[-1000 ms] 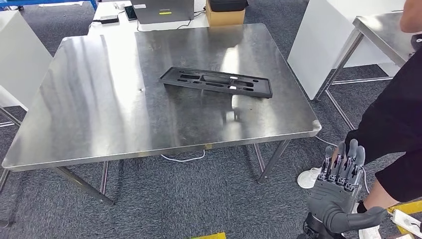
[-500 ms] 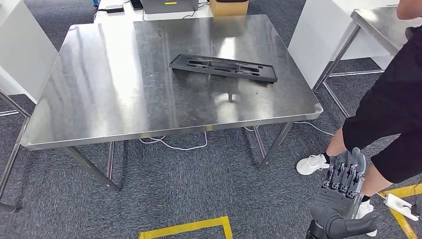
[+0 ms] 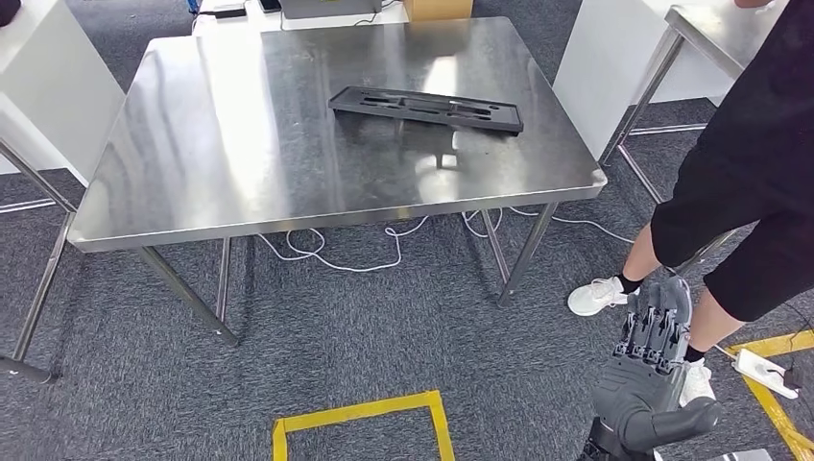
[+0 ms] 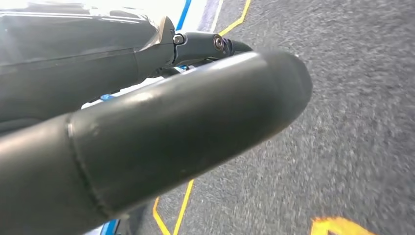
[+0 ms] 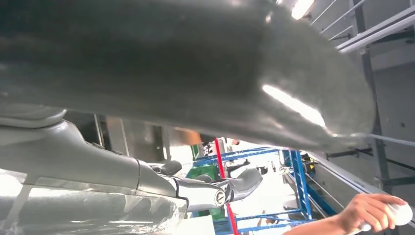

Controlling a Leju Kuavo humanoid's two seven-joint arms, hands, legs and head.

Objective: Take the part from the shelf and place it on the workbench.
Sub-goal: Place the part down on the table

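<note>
While part [image 3: 426,108] lies on workbench [image 3: 240,163], right robot hand [image 3: 653,370] empty, fingers apart.

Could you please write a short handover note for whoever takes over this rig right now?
Right hand: low beside the robot, fingers extended and apart, holding nothing.
Left hand: seen close up in its wrist view over the carpet; whether it is open cannot be told.
The black part lies flat on the steel workbench, toward its far right area, touched by nothing.
A person stands at the robot's right, next to the workbench.
Done: the part appears placed. Left: seemingly nothing but confirming the placement.
</note>
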